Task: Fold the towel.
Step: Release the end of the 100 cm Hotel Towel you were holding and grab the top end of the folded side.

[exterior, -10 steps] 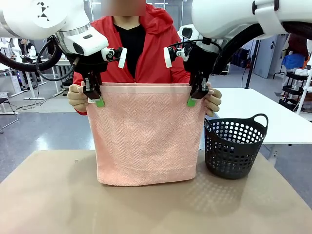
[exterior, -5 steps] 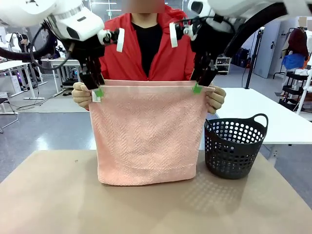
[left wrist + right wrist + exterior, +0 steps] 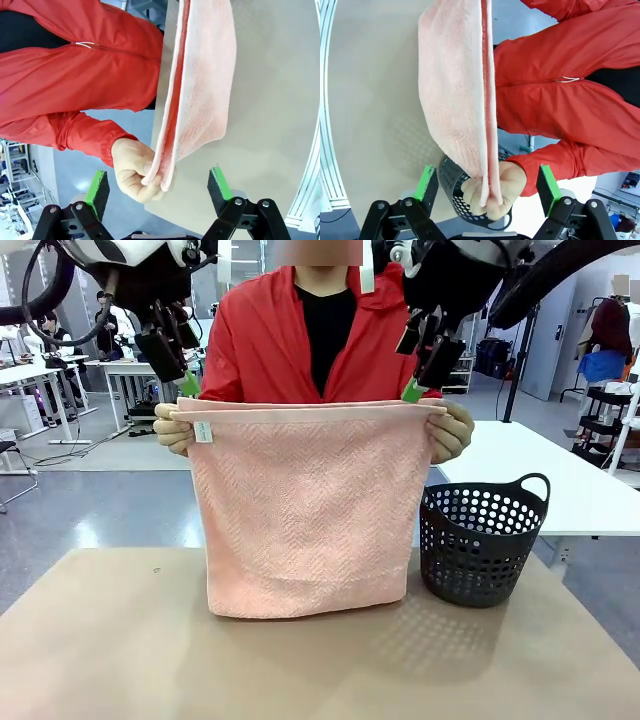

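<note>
Tabletop of tan, matte board [image 3: 100, 660] spreads across the foreground. Above its middle hangs the salmon-pink terry towel with a herringbone weave [image 3: 305, 510]. It is held upright and flat toward the front camera. Its top hem is level at the person's chest, and its lower edge is down at the tabletop, though contact there cannot be told. The wrist views look along the top edge and show two layers lying together.

Behind the towel stands a person in a red zip jacket over a black top [image 3: 260, 350]. A black perforated plastic basket with loop handles [image 3: 480, 540] sits on the table just beside the towel's lower corner, on the robot's right.

The left gripper [image 3: 180, 375] hangs above the towel's upper corner on the robot's left. Its green-padded fingers are spread wide and clear of the cloth, as its wrist camera shows [image 3: 157, 175]. The right gripper [image 3: 420, 380] hangs above the opposite corner with its jaws likewise parted [image 3: 486, 172] and nothing pinched.

The person's hand on the robot's left [image 3: 175, 428] pinches one top corner. The other hand [image 3: 450, 432] grips the other corner.

A small white label [image 3: 204, 432] sits near the upper corner on the robot's left.
</note>
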Controlling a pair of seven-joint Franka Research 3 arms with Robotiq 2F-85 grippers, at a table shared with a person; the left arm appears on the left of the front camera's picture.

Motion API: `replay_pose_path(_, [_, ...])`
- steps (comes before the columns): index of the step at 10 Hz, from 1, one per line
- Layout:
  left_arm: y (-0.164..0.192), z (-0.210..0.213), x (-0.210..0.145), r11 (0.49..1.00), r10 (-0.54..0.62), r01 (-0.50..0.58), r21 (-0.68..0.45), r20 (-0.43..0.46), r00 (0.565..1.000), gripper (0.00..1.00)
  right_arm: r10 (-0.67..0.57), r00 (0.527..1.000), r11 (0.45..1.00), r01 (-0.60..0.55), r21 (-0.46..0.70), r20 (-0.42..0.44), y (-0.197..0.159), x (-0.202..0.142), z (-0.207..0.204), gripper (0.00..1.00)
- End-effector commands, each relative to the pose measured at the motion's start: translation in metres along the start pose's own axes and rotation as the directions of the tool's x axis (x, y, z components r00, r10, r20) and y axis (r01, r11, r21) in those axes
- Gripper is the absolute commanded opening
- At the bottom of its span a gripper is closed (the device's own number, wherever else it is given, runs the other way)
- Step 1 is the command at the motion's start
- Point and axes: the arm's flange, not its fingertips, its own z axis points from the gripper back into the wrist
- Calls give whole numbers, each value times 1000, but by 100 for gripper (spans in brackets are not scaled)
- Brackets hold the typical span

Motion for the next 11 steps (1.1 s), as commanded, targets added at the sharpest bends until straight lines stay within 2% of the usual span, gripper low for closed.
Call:
replay_pose_path(1, [-4,-13,-1,1000,13,-13,28,-17,1000,100,13,1000,1000,-13,-2,-1,0,-6,-12,100])
replay_pose_path(4, [3,-20,5,1000,-1,1,-28,0,1000,100,-5,1000,999,5,44,-16,-7,-3,-19,100])
replay_pose_path(6, [9,-40,12,996,-46,42,-77,-46,998,100,-25,998,997,29,68,-59,-20,-6,-36,100])
replay_pose_path(11, [10,-87,13,977,-37,13,-214,-107,994,100,-39,995,984,54,171,-94,-31,-13,-77,100])
